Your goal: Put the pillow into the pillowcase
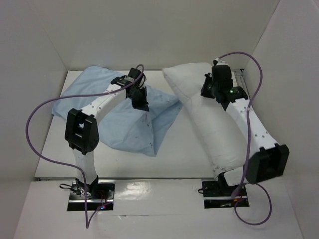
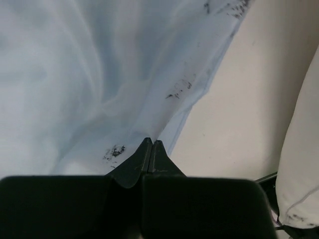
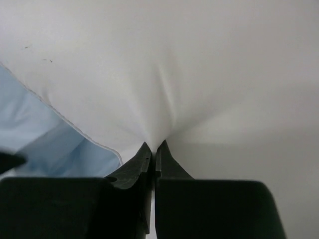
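White panels (image 1: pixel 149 30) wall in a pale table (image 1: pixel 174 159) on three sides. One pillowcase (image 1: pixel 124 127), thin, limp, light blue, creased and marked with dark smudges, lies spread on the table's left half. One pillow (image 1: pixel 209 129), plump, white and long, lies diagonally on the right half, just beside the pillowcase. Two purple cables (image 1: pixel 35 112) loop from the arms. The left tool (image 2: pixel 151 145), pressed together, pinches a raised fold of the pillowcase. The right tool (image 3: pixel 153 148), also pressed together, pinches the pillow's puckered cover near its far end.
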Robot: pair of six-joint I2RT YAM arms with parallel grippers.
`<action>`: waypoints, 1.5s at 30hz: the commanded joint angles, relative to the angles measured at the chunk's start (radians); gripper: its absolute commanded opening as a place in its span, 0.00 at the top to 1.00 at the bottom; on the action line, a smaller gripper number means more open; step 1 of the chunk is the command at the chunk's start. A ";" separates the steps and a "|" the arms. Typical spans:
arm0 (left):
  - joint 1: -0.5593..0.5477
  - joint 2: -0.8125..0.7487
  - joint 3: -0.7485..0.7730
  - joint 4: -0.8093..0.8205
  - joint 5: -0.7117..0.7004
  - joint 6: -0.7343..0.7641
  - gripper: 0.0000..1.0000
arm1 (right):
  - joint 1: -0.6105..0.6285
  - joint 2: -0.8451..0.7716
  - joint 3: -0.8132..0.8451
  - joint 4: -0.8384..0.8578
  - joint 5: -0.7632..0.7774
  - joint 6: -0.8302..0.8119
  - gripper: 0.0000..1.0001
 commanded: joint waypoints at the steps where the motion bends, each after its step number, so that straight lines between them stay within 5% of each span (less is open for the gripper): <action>1: 0.056 0.041 0.053 0.023 0.059 0.040 1.00 | 0.118 -0.153 -0.139 0.132 -0.148 -0.037 1.00; 9: 0.184 0.073 0.013 0.046 0.136 0.031 1.00 | 0.306 -0.505 -0.621 0.260 -0.165 0.059 1.00; 14: 0.257 0.063 -0.019 0.055 0.206 0.041 1.00 | 0.378 -0.552 -0.661 0.188 -0.187 0.059 1.00; 18: 0.257 0.039 -0.030 0.064 0.206 0.050 1.00 | 0.439 -0.438 -0.597 0.080 -0.147 0.036 0.97; 20: 0.257 0.020 -0.039 0.073 0.217 0.050 1.00 | 0.479 -0.395 -0.539 0.019 -0.086 0.050 0.75; 21: 0.267 0.020 -0.050 0.084 0.217 0.050 1.00 | 0.491 -0.378 -0.514 -0.001 -0.069 0.050 0.42; 22: 0.267 0.020 -0.050 0.084 0.217 0.050 1.00 | 0.504 -0.349 -0.486 -0.030 -0.039 0.065 0.34; 25: 0.267 0.020 -0.059 0.093 0.235 0.050 1.00 | 0.533 -0.330 -0.373 -0.174 0.125 0.159 0.20; 29: 0.267 0.020 -0.077 0.104 0.235 0.050 1.00 | 0.533 -0.319 -0.258 -0.476 0.398 0.475 0.15; 35: 0.267 0.020 -0.087 0.115 0.245 0.059 1.00 | 0.508 -0.351 -0.302 -0.690 0.445 0.705 0.15; 40: 0.267 0.020 -0.096 0.115 0.245 0.059 1.00 | 0.484 -0.423 -0.464 -0.523 0.359 0.803 0.16; 43: 0.267 0.010 -0.096 0.115 0.255 0.068 1.00 | 0.484 -0.436 -0.562 -0.390 0.330 0.776 0.28; 45: 0.267 0.000 -0.096 0.115 0.255 0.068 1.00 | 0.484 -0.427 -0.572 -0.276 0.345 0.711 0.49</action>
